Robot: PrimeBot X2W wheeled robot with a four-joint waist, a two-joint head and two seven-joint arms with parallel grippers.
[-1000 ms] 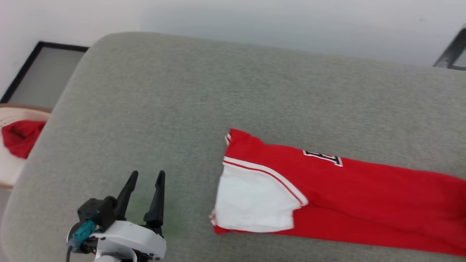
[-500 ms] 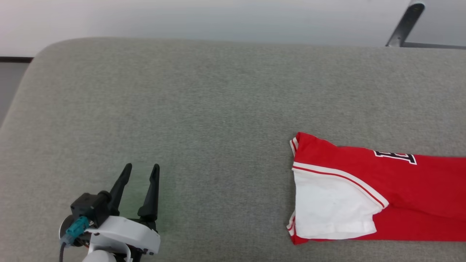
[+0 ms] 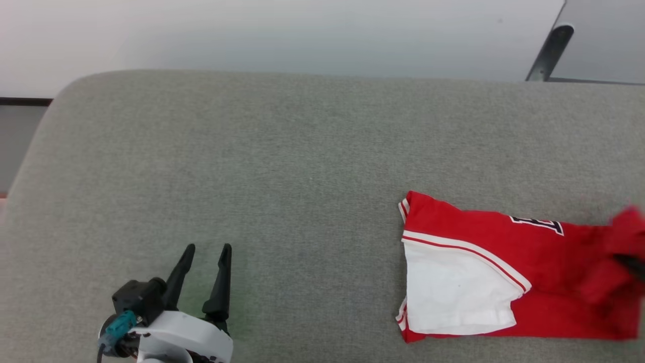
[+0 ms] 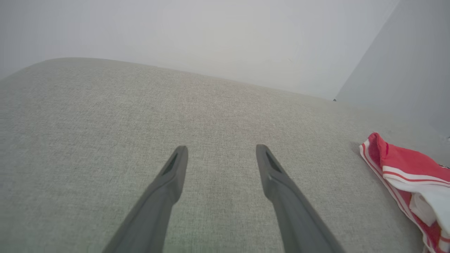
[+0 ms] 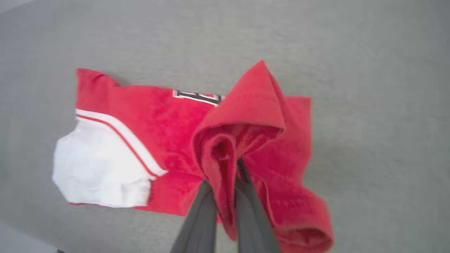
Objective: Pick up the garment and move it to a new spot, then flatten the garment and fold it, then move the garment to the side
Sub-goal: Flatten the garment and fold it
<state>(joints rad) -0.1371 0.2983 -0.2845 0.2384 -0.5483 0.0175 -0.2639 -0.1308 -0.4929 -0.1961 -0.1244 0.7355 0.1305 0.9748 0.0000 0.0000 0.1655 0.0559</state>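
Surface [image 3: 252,151]: grey woven fabric with a rounded far left corner; its far edge meets a pale wall [image 3: 302,35]. Garment [image 3: 504,242]: bright red, lying on the near right part of the surface, well apart from the left edge, its long side roughly parallel to the near edge. White panel [image 3: 453,292]: on the garment's left end, bordered by a red-and-white stripe. Striped trim [image 3: 403,209]: on the far left corner of the garment, also seen in the left wrist view [image 4: 365,151]. Mark [image 3: 536,224]: white with a dark outline, near the garment's far edge, partly covered by raised cloth in the right wrist view [image 5: 197,96]. Right end of the garment [image 5: 246,116]: lifted off the surface in a bunched, peaked fold, with the rest flat. Right tool [image 5: 226,175]: fingers pressed together, pinching that red fold; one dark finger shows at the right border of the head view [image 3: 631,264]. Left tool [image 3: 207,248]: fingers spread, holding nothing, over bare fabric by the near left part of the surface, well apart from the garment [image 4: 404,165].
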